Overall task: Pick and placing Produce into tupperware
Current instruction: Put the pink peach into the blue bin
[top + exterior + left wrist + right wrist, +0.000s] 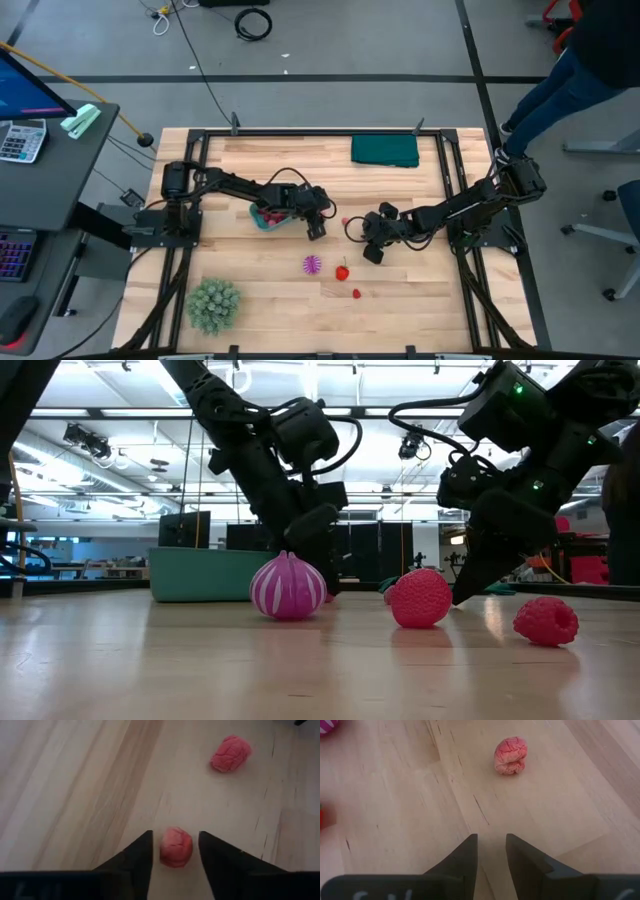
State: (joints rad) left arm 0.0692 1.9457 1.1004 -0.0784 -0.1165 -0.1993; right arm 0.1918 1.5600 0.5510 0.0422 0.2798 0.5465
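Observation:
The teal tupperware [262, 216] stands left of centre, with red produce in it. My left gripper [175, 842] is open just right of it, pointing slantwise down. Its fingers stand on either side of a small red raspberry-like piece [176, 846] on the table, with a sliver of wood showing on each side. A second such piece [231, 753] lies beyond. My right gripper [491, 845] hovers open, its gap narrow, with nothing between the fingers, facing that piece [510, 755]. A white-striped magenta piece [313, 264], a red piece [342, 270] and a tiny red ball [356, 293] lie nearer the front edge.
A dark green folded cloth [385, 150] lies at the far edge. A fuzzy green ball-like plant [213, 305] sits at the front left. A person's legs [560, 85] show beyond the table's far right corner. Bare wood stretches across the front right.

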